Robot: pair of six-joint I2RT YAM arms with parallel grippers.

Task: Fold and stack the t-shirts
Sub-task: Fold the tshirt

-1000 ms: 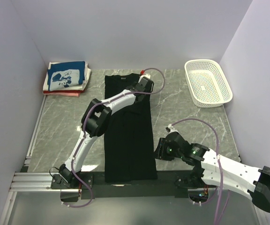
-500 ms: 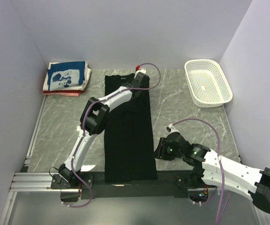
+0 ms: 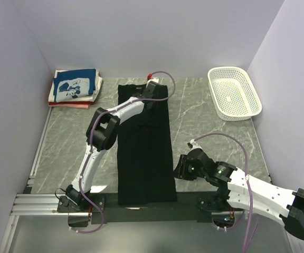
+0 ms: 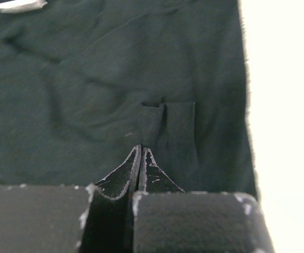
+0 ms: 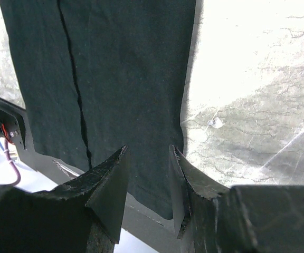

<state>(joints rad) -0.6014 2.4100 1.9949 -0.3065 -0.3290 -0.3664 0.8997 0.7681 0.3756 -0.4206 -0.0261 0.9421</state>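
Left wrist, left gripper (image 4: 142,149) pinching black t-shirt (image 4: 78,79)

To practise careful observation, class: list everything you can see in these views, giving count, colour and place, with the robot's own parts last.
black t-shirt: one, black, laid flat lengthwise down the table's middle.
stack of folded t-shirts: one stack, blue with white print on top, white and red edges below, far left corner.
basket: one, white, perforated, far right corner.
table: one, grey marbled.
left gripper: one, black, shut on the black t-shirt near its far end.
right gripper: one, black, open, over the shirt's near right corner.
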